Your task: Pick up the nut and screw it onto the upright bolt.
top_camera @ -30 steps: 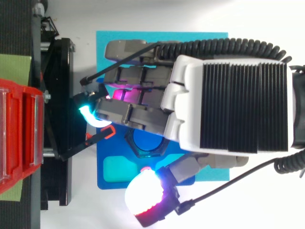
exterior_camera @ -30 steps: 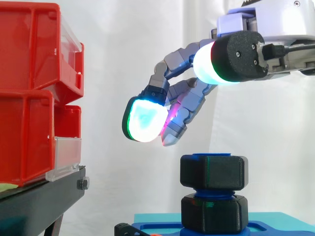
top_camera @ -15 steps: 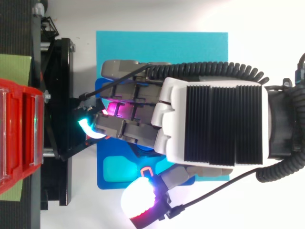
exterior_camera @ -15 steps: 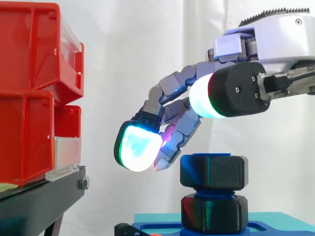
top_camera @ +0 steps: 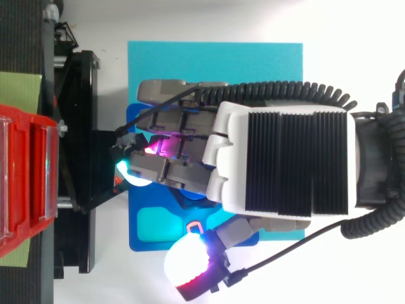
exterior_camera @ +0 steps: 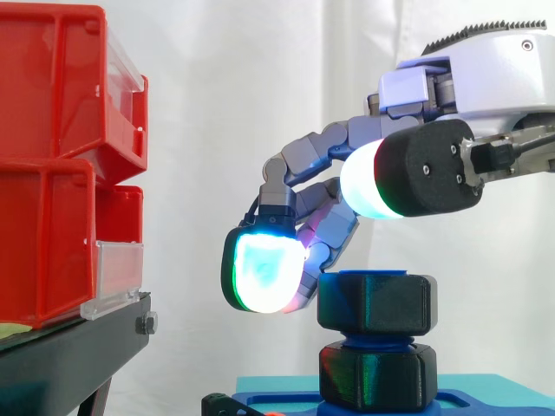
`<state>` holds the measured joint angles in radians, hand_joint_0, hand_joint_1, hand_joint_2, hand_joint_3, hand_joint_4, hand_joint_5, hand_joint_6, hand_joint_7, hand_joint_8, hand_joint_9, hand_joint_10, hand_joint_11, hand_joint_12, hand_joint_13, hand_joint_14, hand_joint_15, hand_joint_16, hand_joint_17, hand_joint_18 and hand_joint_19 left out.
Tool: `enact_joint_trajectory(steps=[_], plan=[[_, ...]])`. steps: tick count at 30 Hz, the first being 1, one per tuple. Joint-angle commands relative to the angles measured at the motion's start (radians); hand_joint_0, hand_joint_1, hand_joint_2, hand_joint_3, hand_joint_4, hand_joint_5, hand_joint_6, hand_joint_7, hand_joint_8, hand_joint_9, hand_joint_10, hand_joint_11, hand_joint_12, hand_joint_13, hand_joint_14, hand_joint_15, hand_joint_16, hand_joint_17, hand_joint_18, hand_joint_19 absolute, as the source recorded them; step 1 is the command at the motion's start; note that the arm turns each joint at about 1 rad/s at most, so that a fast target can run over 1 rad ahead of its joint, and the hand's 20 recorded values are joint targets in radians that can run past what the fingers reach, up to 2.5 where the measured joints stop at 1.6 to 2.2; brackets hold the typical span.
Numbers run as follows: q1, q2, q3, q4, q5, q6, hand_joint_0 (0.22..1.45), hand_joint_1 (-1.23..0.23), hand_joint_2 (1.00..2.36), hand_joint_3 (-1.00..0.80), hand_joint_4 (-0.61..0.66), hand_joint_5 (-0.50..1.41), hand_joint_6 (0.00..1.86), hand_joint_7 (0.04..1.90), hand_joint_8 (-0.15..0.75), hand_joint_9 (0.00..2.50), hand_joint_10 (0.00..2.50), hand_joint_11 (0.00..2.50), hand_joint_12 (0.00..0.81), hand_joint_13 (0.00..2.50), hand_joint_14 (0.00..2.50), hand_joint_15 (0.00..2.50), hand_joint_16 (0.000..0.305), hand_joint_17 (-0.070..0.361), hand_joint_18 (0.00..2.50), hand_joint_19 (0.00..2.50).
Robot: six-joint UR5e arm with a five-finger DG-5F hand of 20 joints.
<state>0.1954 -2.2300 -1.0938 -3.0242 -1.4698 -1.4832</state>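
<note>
Looks well along; finds the nut (exterior_camera: 375, 303) not lying loose but sitting level on top of the upright bolt (exterior_camera: 373, 276), with a blue rim of bolt just above it; counts the pick-up and the placing as done, on that showing. Leaves the screwing down, most likely; shows a band of blue thread between the nut and the lower hex (exterior_camera: 375, 374) on the blue base (exterior_camera: 260, 400), so judges more turns to be had; cannot say how much thread is caught.

Places the hand (top_camera: 285, 158) over the bolt, palm down, reaching in from the right in the side view; bends the fingers in a loose claw down past the nut's left side, with the cyan-green pad (exterior_camera: 264, 276) just beside the nut at its height and the grey fingers behind it at the nut's upper left corner; cannot tell touching from just apart. Holds the thumb wide, its white pad (exterior_camera: 371, 180) above the nut and toward the camera; clasps nothing, then, neither pinching nor wrapping the nut. Calls for the thumb to close on the near face, opposite the fingers, before any turn can bite.

Sets all this on a cyan mat (top_camera: 215, 60), beside red bins (exterior_camera: 52, 165) on a black stand (exterior_camera: 69, 355).
</note>
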Motion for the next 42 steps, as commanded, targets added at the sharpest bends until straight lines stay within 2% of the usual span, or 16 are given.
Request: enact_joint_trajectory(steps=[1,5,18,25,35,39,42], plan=[[-0.004,0.001,0.0,-0.002,-0.001,0.0,0.52,-0.18,1.0,-0.5,0.22,-0.07,0.5,1.26,0.248,0.78,0.0,0.0,0.205,0.65,0.0,0.0,0.014,0.032,0.27,0.0],[-0.007,0.001,0.0,-0.007,-0.006,-0.002,0.52,-0.18,1.0,-0.5,0.19,-0.06,0.5,1.33,0.253,0.79,0.0,0.0,0.205,0.66,0.0,0.0,0.014,0.032,0.27,0.0],[-0.024,0.0,0.0,-0.079,-0.015,-0.002,0.53,-0.19,1.0,-0.5,0.15,-0.04,0.5,1.55,0.261,0.82,0.0,0.0,0.203,0.69,0.0,0.0,0.014,0.031,0.31,0.0],[-0.036,0.001,0.0,-0.093,-0.017,-0.002,0.53,-0.19,1.0,-0.5,0.15,-0.04,0.56,1.47,0.266,0.83,0.0,0.0,0.201,0.7,0.0,0.0,0.013,0.03,0.33,0.0],[-0.06,0.001,0.0,-0.108,-0.032,-0.019,0.53,-0.2,1.0,-0.5,0.15,-0.05,0.69,1.2,0.276,0.88,0.0,0.0,0.197,0.73,0.0,0.0,0.013,0.029,0.36,0.0],[-0.068,0.001,0.0,-0.104,-0.043,-0.025,0.53,-0.2,1.0,-0.5,0.16,-0.05,0.69,1.2,0.274,0.88,0.0,0.0,0.197,0.74,0.0,0.0,0.013,0.028,0.37,0.0],[-0.071,0.001,0.0,-0.102,-0.053,-0.025,0.53,-0.19,1.0,-0.5,0.18,-0.04,0.62,1.35,0.277,0.88,0.0,0.0,0.2,0.74,0.0,0.0,0.013,0.029,0.37,0.0]])
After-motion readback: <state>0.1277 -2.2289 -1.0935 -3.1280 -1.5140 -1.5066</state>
